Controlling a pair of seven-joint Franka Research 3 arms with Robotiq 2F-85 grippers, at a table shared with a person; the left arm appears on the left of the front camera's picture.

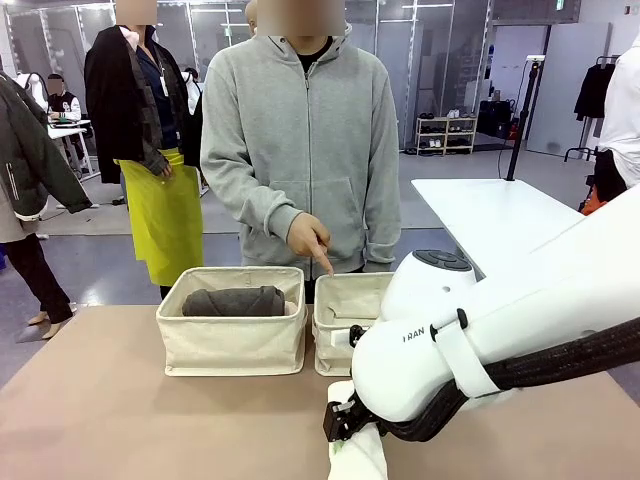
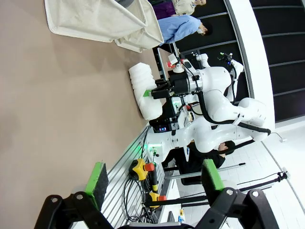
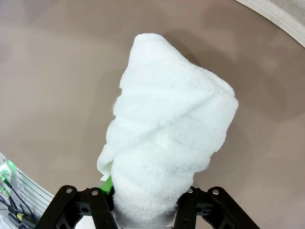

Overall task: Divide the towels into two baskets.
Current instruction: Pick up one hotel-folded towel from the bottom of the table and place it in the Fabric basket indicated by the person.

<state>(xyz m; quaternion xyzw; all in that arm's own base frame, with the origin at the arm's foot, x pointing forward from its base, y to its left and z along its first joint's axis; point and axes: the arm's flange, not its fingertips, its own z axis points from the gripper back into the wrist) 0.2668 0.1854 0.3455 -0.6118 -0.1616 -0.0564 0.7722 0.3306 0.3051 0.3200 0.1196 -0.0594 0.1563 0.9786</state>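
A white towel [image 1: 362, 458] lies on the brown table near its front edge, also seen as a rolled white towel [image 3: 167, 138] and white towel [image 2: 145, 95]. My right gripper [image 1: 340, 422] [image 3: 145, 200] [image 2: 151, 93] is shut on its middle. A dark grey towel [image 1: 232, 301] lies in the left basket [image 1: 230, 350]. My right arm partly hides the right basket [image 1: 340, 330], so I cannot see what is inside it. My left gripper [image 2: 155, 176] hangs open above the table with nothing between its green pads [image 2: 97, 179].
A person in a grey hoodie stands at the far side, one hand [image 1: 310, 238] pointing down at the right basket. The two baskets [image 2: 109, 21] stand side by side. A basket rim [image 3: 281, 19] shows beyond the towel.
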